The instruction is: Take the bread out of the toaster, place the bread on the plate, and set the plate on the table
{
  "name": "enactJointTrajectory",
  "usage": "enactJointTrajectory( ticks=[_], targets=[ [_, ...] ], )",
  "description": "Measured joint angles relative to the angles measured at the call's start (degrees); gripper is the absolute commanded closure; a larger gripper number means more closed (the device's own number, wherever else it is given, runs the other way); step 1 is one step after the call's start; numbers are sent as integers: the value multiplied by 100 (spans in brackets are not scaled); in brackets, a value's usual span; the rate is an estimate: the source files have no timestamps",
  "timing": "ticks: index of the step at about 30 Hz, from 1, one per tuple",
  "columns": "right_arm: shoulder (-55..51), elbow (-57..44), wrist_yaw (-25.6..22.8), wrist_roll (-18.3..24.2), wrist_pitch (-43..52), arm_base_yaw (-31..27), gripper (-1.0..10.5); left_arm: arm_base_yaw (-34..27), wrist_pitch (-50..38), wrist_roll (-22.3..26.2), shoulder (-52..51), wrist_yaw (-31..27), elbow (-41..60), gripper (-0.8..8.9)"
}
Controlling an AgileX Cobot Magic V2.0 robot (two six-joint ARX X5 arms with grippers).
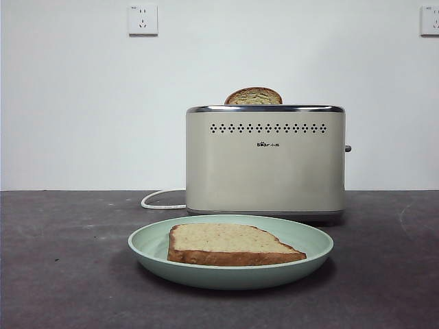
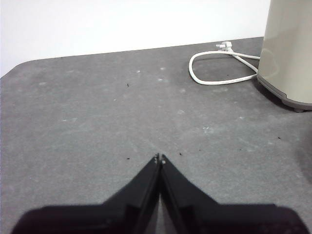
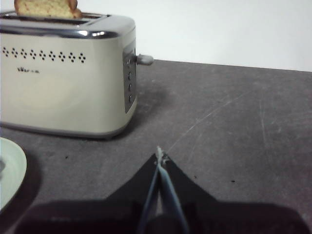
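Note:
The bread [image 1: 230, 244], a tan slice with a brown crust, lies flat on the mint-green plate [image 1: 147, 248], which rests on the dark table [image 1: 62, 274] in front of the cream toaster [image 1: 265, 161]. A second slice with a darker rounded top [image 1: 253, 96] sticks up from the toaster's slot. My left gripper [image 2: 159, 158] is shut and holds nothing; it hovers low over bare table with the toaster's side [image 2: 290, 53] off at one edge. My right gripper [image 3: 159, 155] is also shut and empty, near the toaster's lever end [image 3: 68, 73], with the plate's rim [image 3: 9, 170] just in view.
The toaster's white cord [image 1: 161, 201] loops on the table behind the plate to its left, also seen as the cord [image 2: 219, 68] in the left wrist view. The toaster's lever [image 3: 144, 59] juts from its end. A white wall with sockets [image 1: 143, 19] stands behind.

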State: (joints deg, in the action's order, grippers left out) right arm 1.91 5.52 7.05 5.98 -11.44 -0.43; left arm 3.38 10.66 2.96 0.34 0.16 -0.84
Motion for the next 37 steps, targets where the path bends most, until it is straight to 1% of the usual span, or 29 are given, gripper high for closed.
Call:
enactJointTrajectory(
  ticks=[8, 14, 37],
  targets=[
    [-162, -400, -22, -37, 81, 175, 945, 0, 0, 0, 0, 0, 0, 817],
    [-168, -415, -122, -94, 96, 264, 945, 0, 0, 0, 0, 0, 0, 817],
    [-168, -415, -125, -105, 96, 264, 945, 0, 0, 0, 0, 0, 0, 817]
  ],
)
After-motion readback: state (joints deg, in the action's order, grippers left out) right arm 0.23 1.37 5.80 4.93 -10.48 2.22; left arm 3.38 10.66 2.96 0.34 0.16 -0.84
